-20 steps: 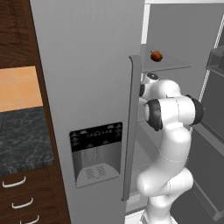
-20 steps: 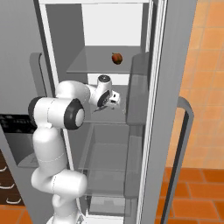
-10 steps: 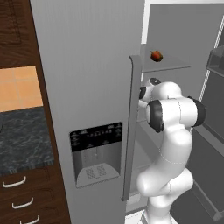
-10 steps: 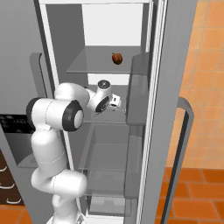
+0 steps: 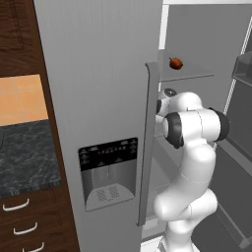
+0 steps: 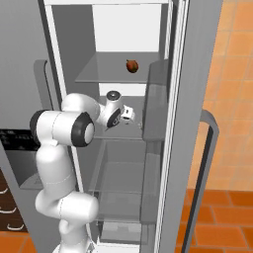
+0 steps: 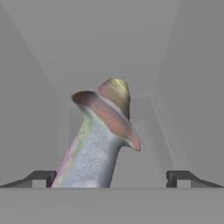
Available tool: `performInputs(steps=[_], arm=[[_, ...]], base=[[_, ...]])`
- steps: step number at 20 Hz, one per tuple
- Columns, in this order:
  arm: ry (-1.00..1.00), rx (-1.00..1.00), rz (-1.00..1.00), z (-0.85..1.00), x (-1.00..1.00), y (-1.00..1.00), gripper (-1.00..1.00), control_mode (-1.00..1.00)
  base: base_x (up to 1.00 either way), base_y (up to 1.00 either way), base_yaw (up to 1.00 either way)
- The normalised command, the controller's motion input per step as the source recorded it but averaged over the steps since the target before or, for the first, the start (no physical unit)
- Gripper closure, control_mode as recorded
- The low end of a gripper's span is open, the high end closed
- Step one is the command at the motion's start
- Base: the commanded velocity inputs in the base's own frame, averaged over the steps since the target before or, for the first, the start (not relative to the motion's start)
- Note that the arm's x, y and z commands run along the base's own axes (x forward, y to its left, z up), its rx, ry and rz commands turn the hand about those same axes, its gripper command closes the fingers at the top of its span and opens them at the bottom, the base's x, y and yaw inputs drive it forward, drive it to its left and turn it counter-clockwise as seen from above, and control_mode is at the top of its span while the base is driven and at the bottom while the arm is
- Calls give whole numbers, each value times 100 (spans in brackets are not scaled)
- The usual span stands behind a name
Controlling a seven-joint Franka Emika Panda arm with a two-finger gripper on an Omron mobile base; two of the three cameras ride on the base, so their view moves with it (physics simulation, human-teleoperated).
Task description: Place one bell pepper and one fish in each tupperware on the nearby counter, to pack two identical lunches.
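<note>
Pincer [image 7: 112,180] is wide open, nothing gripped. In the hand view both dark fingertips [image 7: 43,178] sit far apart at the bottom edge, and the fish [image 7: 98,142] lies between them, nearer the left tip than the right. The fish is silvery grey with a pink stripe down its side; its tail fin fans out pinkish-brown and yellow at the far end, straight ahead of the pincer. Can't tell if the near end of the fish touches the left tip; the bottom of the view cuts it off.

In the right base view the pincer [image 6: 132,115] is reaching into the open fridge [image 6: 163,148], just above a glass shelf [image 6: 123,132] at mid height. The fish isn't resolvable in that view.

A small reddish-brown round item [image 6: 131,65] sits on the shelf above the pincer, well apart from it. It could be the bell pepper, but it's too small to tell. It also shows in the left base view [image 5: 175,63], above the arm's wrist.

In the left base view the arm goes in behind the closed grey fridge door [image 5: 98,98] with its dispenser panel [image 5: 108,172], which hides the pincer. The marbled dark table [image 5: 24,152] is off to the pincer's far left, past that door, with white-handled drawers [image 5: 19,221] under it.
</note>
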Motion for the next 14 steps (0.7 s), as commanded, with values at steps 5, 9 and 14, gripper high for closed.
performInputs(steps=[5, 9, 14], arm=[[0, 0, 0, -22, 0, 9, 100, -100], [0, 0, 0, -11, -3, 0, 100, -100], [-1, 0, 1, 1, -56, -32, 100, -100]], base=[[0, 0, 0], [0, 0, 0], [0, 0, 0]])
